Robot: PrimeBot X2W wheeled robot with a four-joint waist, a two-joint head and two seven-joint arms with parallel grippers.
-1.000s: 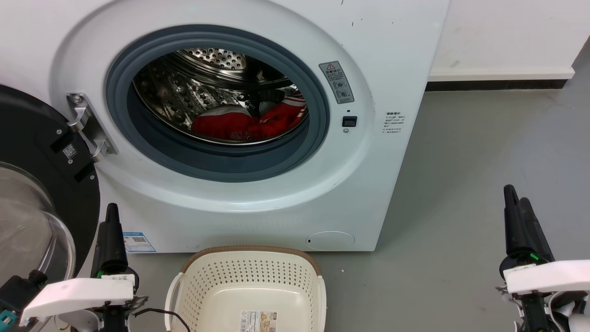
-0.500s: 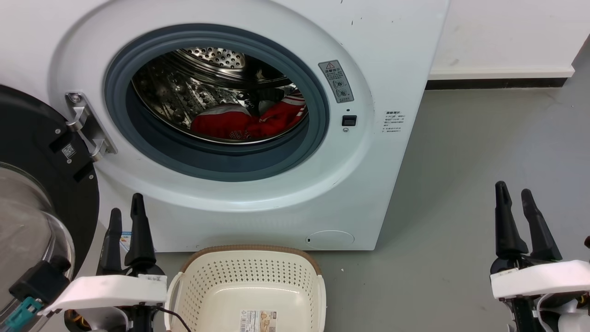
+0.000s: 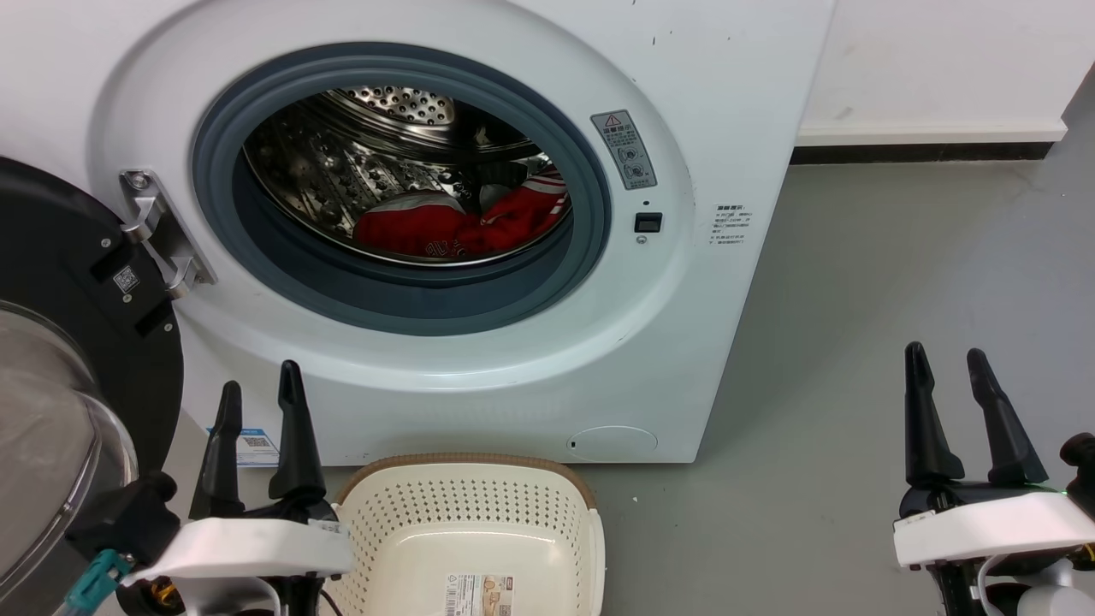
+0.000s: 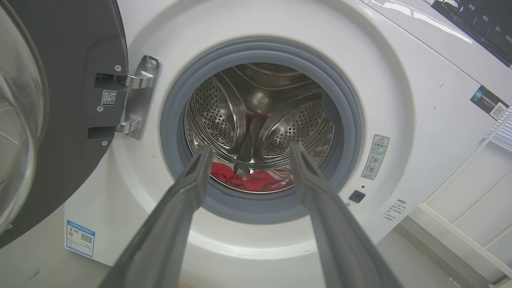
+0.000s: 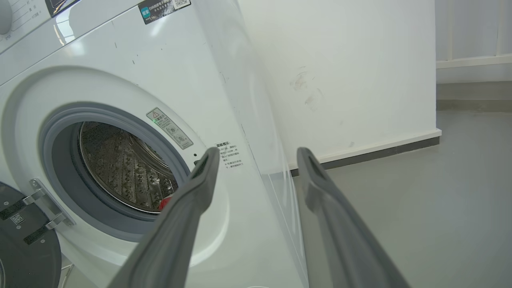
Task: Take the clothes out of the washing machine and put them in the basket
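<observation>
Inside the washing machine (image 3: 701, 103): red clothes (image 3: 462, 227) heaped low in the drum (image 3: 342, 162).
Basket (image 3: 466, 466): floor (image 3: 855, 299), just before the washing machine.
Left gripper (image 3: 259, 379), right gripper (image 3: 946, 352): both spread wide, holding nothing.
Risk: a low reach could catch the gasket (image 3: 411, 295).

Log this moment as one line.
left end effector: open, empty | right end effector: open, empty | clothes: in washing machine | door: open | basket: no clothes

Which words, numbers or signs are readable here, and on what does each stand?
No words can be read.
Red warning triangle: on the grey sticker of the washing machine; text below too small.
QR code: on the door sticker.
Too small to read: blue label, basket label, print on the clothes.
</observation>
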